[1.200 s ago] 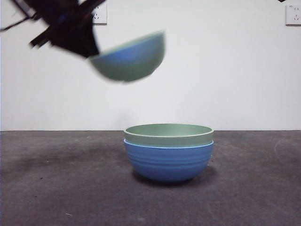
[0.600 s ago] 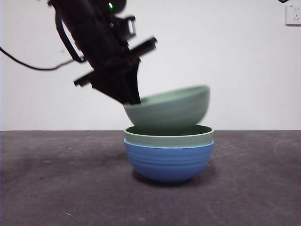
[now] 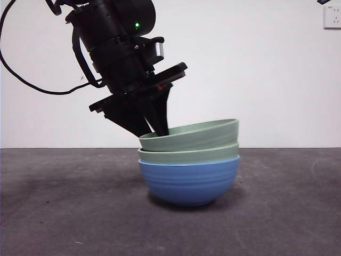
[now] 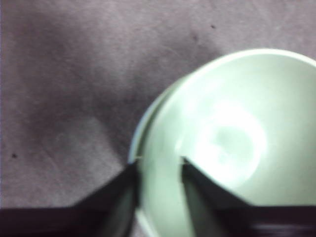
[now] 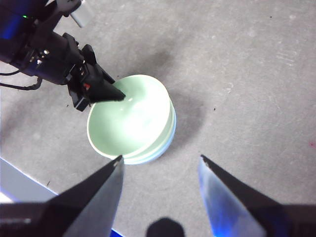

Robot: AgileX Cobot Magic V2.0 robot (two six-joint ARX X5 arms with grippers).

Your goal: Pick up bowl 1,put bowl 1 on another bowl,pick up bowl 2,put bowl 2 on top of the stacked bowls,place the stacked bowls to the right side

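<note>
1. Dark grey tabletop (image 3: 64,213) under a plain white wall carries the stack.
2. Topmost is the pale green ridged bowl (image 3: 189,136), tilted, nested in a second pale green bowl (image 3: 186,155) inside the round blue ridged bowl (image 3: 189,181).
3. Left gripper (image 4: 159,165) opens its jaws around the top bowl's rim.
4. Finish releasing it gently.
5. Right gripper (image 5: 160,165) hangs spread-jawed, well above.
</note>
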